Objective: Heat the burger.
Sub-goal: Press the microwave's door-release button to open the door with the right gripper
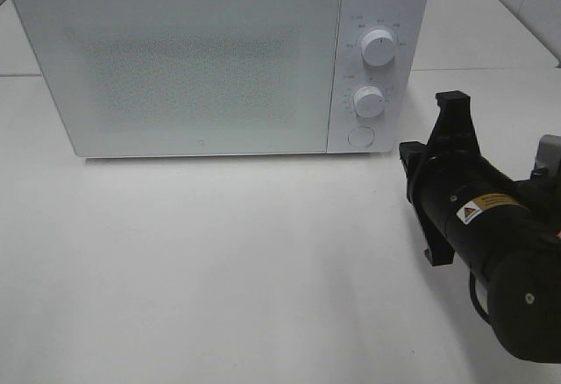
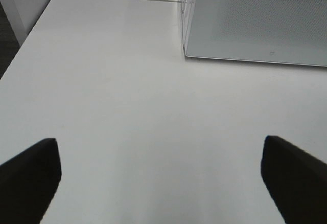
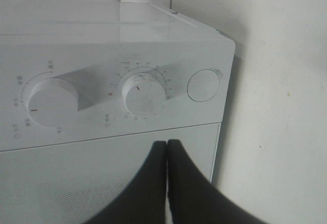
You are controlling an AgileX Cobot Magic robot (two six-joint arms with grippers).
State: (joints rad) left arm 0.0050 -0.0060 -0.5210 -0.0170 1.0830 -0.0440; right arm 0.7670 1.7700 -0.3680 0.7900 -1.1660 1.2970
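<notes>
Now: microwave door closed, right gripper by the control panel

Exterior high: white microwave (image 1: 175, 60) sits on the white table (image 1: 219, 270), frosted door (image 1: 175, 64) closed. The control panel has an upper knob (image 1: 379, 46), a lower knob (image 1: 369, 102) and a round button (image 1: 359, 136). The black right arm (image 1: 473, 217) comes in from the right; the right gripper (image 1: 452, 100) points at the panel side, near it but apart. Burger is not visible, so its place cannot be told.

Left wrist: left gripper (image 2: 163, 183) is spread wide, fingers (image 2: 30, 178) far apart over bare table, grasping nothing. The microwave's door corner is ahead.

Right wrist: right gripper's fingers (image 3: 148, 183) are pressed together with nothing between them, in front of the door edge below the knobs.
</notes>
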